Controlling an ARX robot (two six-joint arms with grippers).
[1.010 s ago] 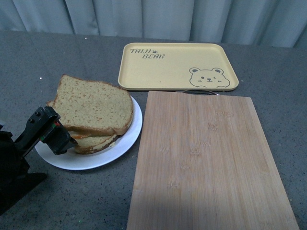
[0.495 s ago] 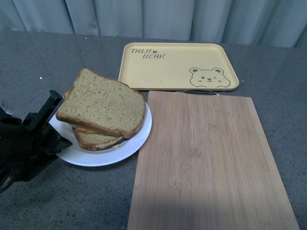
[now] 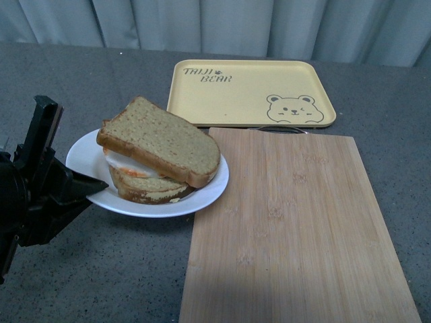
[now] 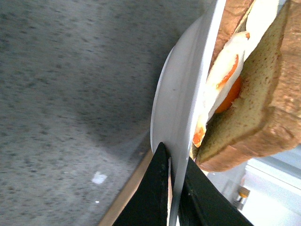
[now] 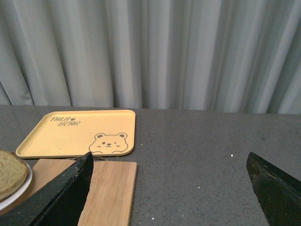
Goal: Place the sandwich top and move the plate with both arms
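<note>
The white plate (image 3: pixel 87 158) is lifted off the table and tilted, its right rim over the wooden board's left edge. The sandwich top (image 3: pixel 161 140), a golden-brown slice, lies on the egg-topped slices on the plate. My left gripper (image 3: pixel 94 187) is shut on the plate's near-left rim; in the left wrist view the black fingers (image 4: pixel 153 193) pinch the plate rim (image 4: pixel 181 122) beside the sandwich (image 4: pixel 254 113). My right gripper (image 5: pixel 171 176) is open and empty, above the table right of the board; the right arm is out of the front view.
A wooden cutting board (image 3: pixel 289 222) lies on the grey table at centre right. A yellow bear-print tray (image 3: pixel 249 91) lies behind it, also in the right wrist view (image 5: pixel 77 132). Grey curtains hang at the back.
My left gripper has lifted the plate with the sandwich and carried it rightward, toward the board. The plate has tilted and the top slice has shifted on the stack.
</note>
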